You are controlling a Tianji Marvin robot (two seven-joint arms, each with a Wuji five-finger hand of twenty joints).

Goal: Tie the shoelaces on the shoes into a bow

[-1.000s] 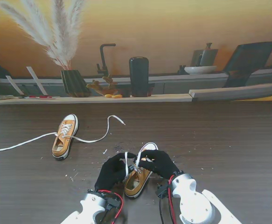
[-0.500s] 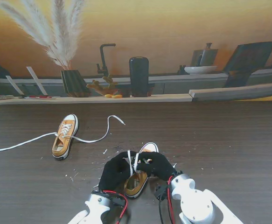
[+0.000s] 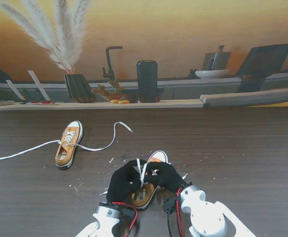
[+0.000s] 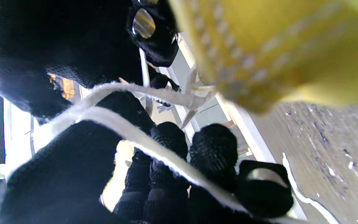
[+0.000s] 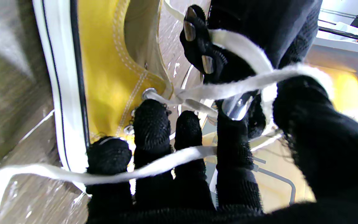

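— Where is the near shoe (image 3: 147, 190) lying?

— Under both hands, its white laces (image 3: 142, 170) rising between them. The left hand (image 3: 124, 181) and right hand (image 3: 165, 176) are each pinching a lace strand.

— And beyond them?

— A second shoe (image 3: 68, 144) is resting on the tabletop (image 3: 232, 148), farther off to the left hand's side, laces loose.

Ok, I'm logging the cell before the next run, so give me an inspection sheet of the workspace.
Surface: dark wood-grain table, white flecks scattered.
Job's things: near shoe under both hands, white lace raised between them; far shoe untied, laces spread on the table.
Clutter: nothing seen beyond the flecks.
Grippers: left hand and right hand both hold lace.
Cables: red and black wires at the wrists.
Surroundings: shelf with vase, dark canister.
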